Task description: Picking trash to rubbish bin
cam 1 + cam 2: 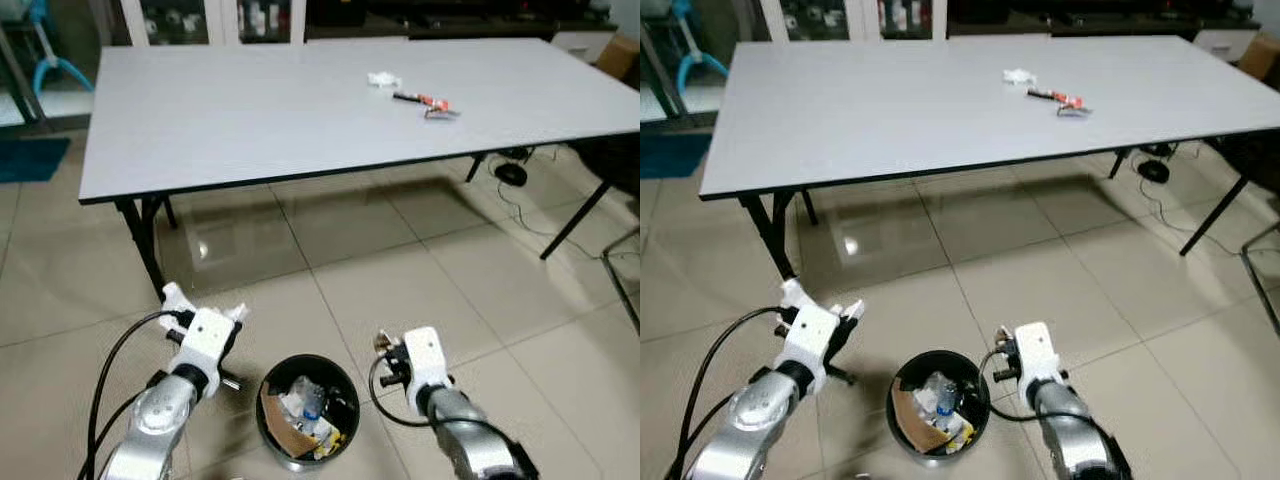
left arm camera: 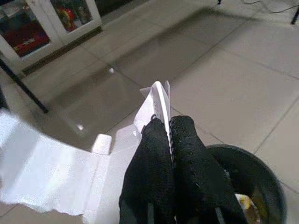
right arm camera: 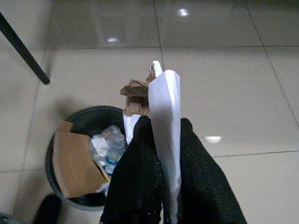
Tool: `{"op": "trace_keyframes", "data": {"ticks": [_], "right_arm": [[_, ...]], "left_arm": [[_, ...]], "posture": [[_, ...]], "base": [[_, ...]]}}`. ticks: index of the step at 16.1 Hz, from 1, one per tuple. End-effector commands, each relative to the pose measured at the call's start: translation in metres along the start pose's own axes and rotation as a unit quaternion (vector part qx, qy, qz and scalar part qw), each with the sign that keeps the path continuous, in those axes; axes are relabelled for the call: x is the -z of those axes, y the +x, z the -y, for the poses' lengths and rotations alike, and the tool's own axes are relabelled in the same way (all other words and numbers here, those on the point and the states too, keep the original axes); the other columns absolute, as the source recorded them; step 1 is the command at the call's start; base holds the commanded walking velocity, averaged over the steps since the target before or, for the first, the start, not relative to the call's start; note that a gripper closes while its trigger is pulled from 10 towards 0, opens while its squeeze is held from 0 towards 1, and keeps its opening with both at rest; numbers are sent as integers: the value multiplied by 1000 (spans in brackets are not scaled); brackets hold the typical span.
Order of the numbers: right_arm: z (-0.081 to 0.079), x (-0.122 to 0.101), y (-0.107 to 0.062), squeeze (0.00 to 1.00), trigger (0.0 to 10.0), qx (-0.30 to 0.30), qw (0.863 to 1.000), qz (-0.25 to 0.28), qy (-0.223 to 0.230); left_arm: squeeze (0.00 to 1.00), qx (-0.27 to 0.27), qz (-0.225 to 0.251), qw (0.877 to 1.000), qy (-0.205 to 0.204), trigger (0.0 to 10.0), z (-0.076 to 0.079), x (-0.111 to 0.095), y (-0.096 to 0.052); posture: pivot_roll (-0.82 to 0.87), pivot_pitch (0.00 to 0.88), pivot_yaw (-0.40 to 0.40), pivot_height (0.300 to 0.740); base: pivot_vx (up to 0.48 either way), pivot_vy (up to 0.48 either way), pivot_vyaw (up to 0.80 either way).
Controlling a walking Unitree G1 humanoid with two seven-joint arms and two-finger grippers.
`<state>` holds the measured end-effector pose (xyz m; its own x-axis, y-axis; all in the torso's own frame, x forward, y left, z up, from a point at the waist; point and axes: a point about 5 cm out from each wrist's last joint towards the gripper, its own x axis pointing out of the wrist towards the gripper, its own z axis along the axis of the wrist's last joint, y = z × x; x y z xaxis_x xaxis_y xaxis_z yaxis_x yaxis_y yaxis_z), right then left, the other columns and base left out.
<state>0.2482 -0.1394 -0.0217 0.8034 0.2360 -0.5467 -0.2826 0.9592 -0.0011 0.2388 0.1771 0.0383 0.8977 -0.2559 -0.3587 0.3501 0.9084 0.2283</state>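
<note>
Drop-off step, by my read: both arms are down near the floor w/ trash in their pincers, flanking the rubbish bin (image 1: 308,411), which sits on the tiles in front of the desk (image 1: 250,110), off its near edge. Left gripper (image 2: 169,135) has its fingers pressed together on a thin sheet of white paper (image 2: 156,105), held edge-on and sticking up past the tips; it's beside the bin's rim, not over the opening. Right gripper (image 3: 161,133) is pinching a folded white paper strip (image 3: 164,100) w/ a crumpled brown scrap (image 3: 135,95) just behind it; whether the brown bit is in the grip too, can't tell. That one sits closer to the rim, yet prob. short of the mouth as well. Next move, I'd say: bring each pincer over the opening, then spread the fingers so the paper falls in; light sheets may flutter wide or cling to the pads. Bin is dark, round, already part full: a flap of brown cardboard, a clear plastic bottle, misc. wrappers. More trash is left up on the desk toward its far right corner: a small white crumple (image 1: 382,79) and a red-and-black wrapper (image 1: 430,102) just beside it.
</note>
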Motion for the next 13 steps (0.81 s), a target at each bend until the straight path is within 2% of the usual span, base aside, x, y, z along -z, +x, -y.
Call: {"op": "trace_keyframes", "data": {"ticks": [1,3,5,9,11,12,13], "right_arm": [[0,4,5,0,10000,-8,1000,-19,-23],[-12,-6,19,0,10000,-29,997,-42,-55],[-17,-20,27,0,10000,-39,997,-42,-56],[-27,-64,41,0,10000,-47,995,5,-83],[-28,-79,44,0,10000,-43,996,26,-75],[-29,-84,45,188,10000,-44,996,34,-73],[-30,-86,45,1000,10000,-48,996,36,-67]], "left_arm": [[0,23,-1,1000,17,10000,7,-2,-4],[0,43,-5,998,46,10000,4,-2,-14],[0,50,-9,997,57,10000,0,-3,-20],[0,45,-11,997,63,10000,-7,-7,-31],[0,44,-14,997,63,10000,-7,-7,-34],[0,45,-17,997,63,10000,-7,-7,-35],[0,45,-18,997,62,10000,-7,-7,-35]], "posture": [[7,53,-94,740],[24,76,-85,740],[34,87,-83,740],[59,122,-84,740],[60,127,-84,740],[60,127,-85,740],[59,128,-85,740]], "base": [[0,0,0],[0,0,0],[0,0,0],[0,0,0],[0,0,0],[0,0,0],[0,0,0]]}}
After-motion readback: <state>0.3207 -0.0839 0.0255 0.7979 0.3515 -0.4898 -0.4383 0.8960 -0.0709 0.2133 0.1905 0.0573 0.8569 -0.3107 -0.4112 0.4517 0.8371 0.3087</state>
